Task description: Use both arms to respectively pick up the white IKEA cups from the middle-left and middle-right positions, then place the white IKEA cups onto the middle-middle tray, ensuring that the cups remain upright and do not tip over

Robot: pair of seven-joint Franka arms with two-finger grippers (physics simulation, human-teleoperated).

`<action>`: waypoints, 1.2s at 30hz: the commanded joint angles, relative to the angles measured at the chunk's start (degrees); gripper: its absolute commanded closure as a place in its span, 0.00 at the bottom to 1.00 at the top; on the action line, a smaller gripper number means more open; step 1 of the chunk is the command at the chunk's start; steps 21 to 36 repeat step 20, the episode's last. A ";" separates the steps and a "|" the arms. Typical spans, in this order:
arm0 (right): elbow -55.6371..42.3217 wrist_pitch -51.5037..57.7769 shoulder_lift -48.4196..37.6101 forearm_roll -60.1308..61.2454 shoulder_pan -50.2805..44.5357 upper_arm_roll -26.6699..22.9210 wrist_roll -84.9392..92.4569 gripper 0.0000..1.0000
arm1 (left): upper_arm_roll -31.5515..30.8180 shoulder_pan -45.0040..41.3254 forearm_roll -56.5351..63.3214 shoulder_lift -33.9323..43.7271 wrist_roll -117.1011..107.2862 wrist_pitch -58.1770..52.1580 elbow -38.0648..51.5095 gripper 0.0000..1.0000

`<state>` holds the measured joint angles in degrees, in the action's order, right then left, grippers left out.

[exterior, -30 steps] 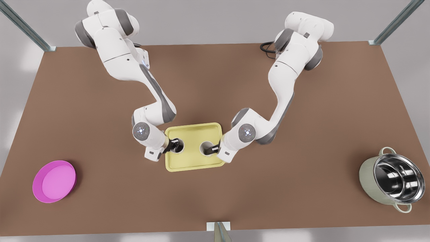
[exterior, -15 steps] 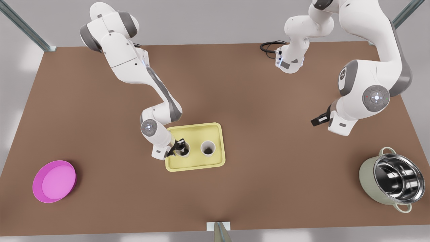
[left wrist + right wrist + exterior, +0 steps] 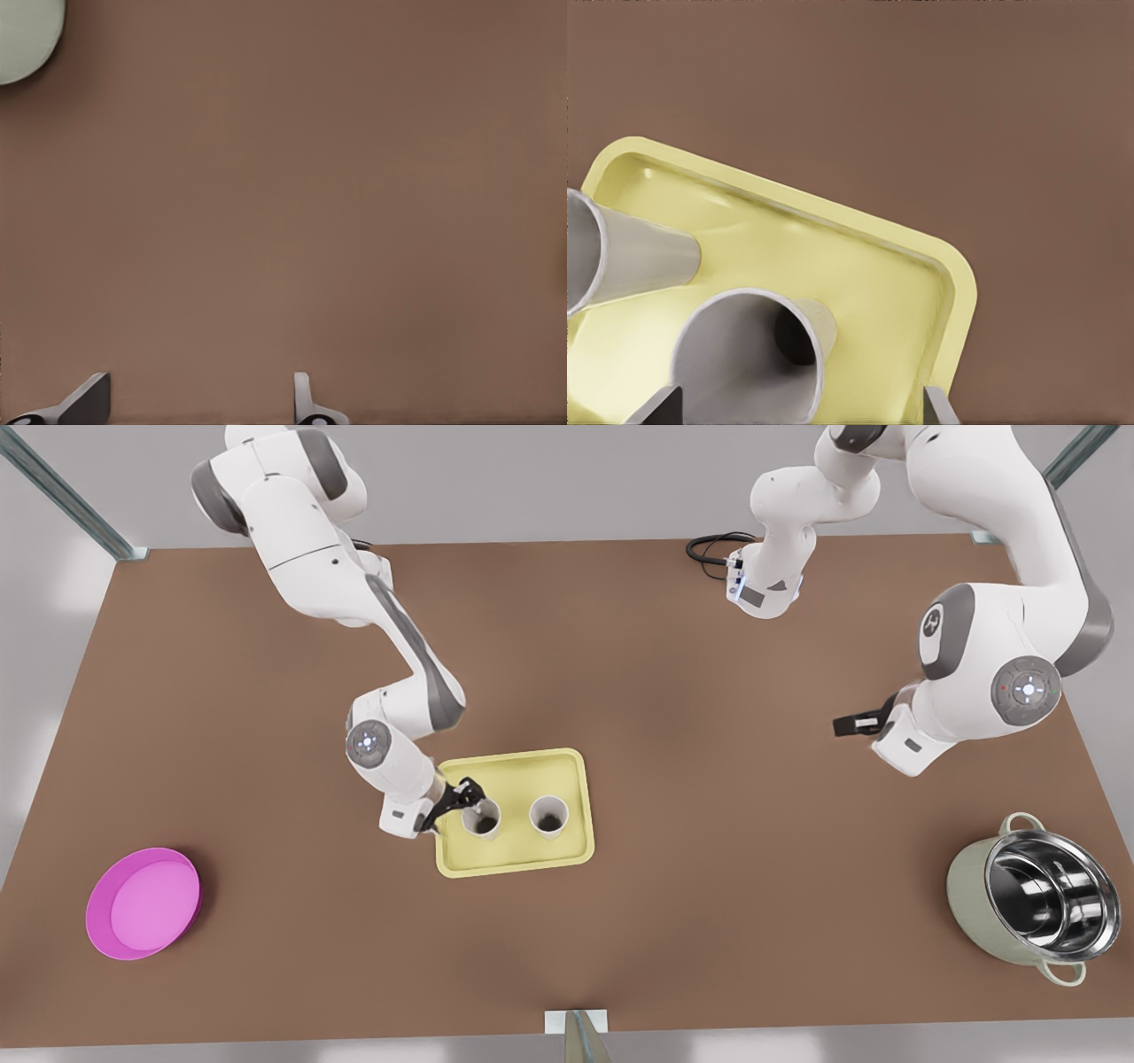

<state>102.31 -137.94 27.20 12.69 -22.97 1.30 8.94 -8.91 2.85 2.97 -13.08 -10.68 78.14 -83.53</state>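
Left arm [image 3: 992, 646], on the right side of the front view, has pulled well away from the tray since a second ago, when it was at the right-hand cup. It now sits mid-right of frame, above the pot, a bit further out than half a second back. Looks parked, waiting.

Right arm [image 3: 390, 629] still reaches down to the tray's left edge but has backed off slightly.

Tray [image 3: 514, 859] is centre frame, just below the middle. Both white cups are on it, side by side: left cup [image 3: 485, 819], right cup [image 3: 548, 817]. Both are upright with mouths up, close together but apart.

Right gripper [image 3: 465, 795] sits at the left cup's rim. The right wrist view shows its fingers spread wider than the cup, not pinching it. Left gripper [image 3: 855, 724] is spread too, nothing between the fingers, bare table below.

My read: both placements are done and both cups released. The only step left is lifting the right arm clear.

Risk: the right gripper's fingers flank the left cup, so a sideways exit could clip it or push it into its neighbour. Go straight up or back.

Surroundings:
- brown table [image 3: 620, 646]
- pale green pot [image 3: 1032, 899], lower right
- magenta dish [image 3: 143, 903], lower left
- black cable [image 3: 709, 545], top edge

All are well away from the tray and none obstruct.
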 commanded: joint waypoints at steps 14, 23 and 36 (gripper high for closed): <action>-23.03 58.40 -15.06 -19.37 16.98 -9.75 -6.83 0.00 | -0.32 -0.04 -1.73 -0.02 14.55 -4.66 1.26 0.00; -21.01 58.31 -19.20 -21.92 20.95 -4.20 -6.74 0.00 | -0.23 1.11 -1.91 -0.81 14.55 -4.31 1.35 0.00; -21.01 58.31 -19.20 -21.92 20.95 -4.20 -6.74 0.00 | -0.23 1.11 -1.91 -0.81 14.55 -4.31 1.35 0.00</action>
